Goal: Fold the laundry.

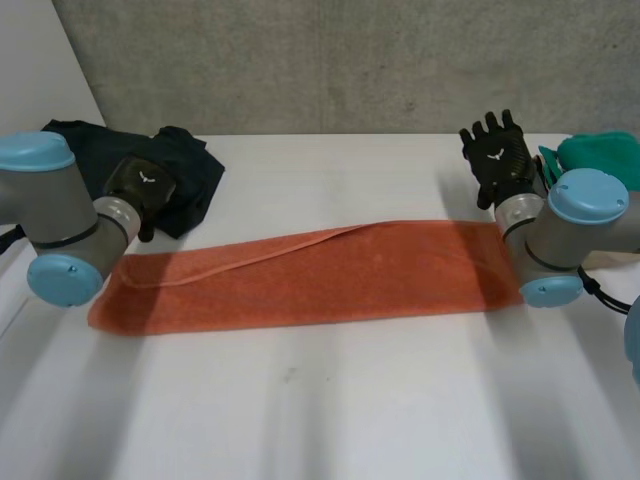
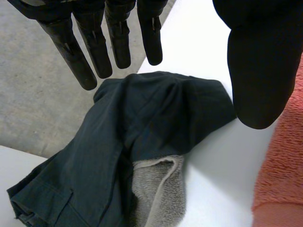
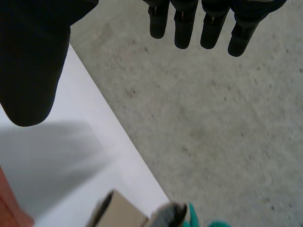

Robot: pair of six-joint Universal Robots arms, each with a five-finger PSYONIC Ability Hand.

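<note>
An orange towel (image 1: pixel 310 275) lies folded into a long strip across the middle of the white table (image 1: pixel 330 400). My left hand (image 1: pixel 142 186) hovers open over a dark garment (image 1: pixel 185 170) at the back left, just beyond the towel's left end. In the left wrist view its fingers (image 2: pixel 94 42) are straight above the dark garment (image 2: pixel 142 123), a grey cloth showing from under it, with the towel's edge (image 2: pixel 281 161) beside the thumb. My right hand (image 1: pixel 497 150) is raised open behind the towel's right end, holding nothing; its fingers (image 3: pixel 203 23) point about level toward the table's back edge.
A green cloth (image 1: pixel 600 155) lies at the back right corner, and a bit of green cloth (image 3: pixel 199 218) sits by a tan object (image 3: pixel 120 213) in the right wrist view. The table's back edge runs along a concrete wall.
</note>
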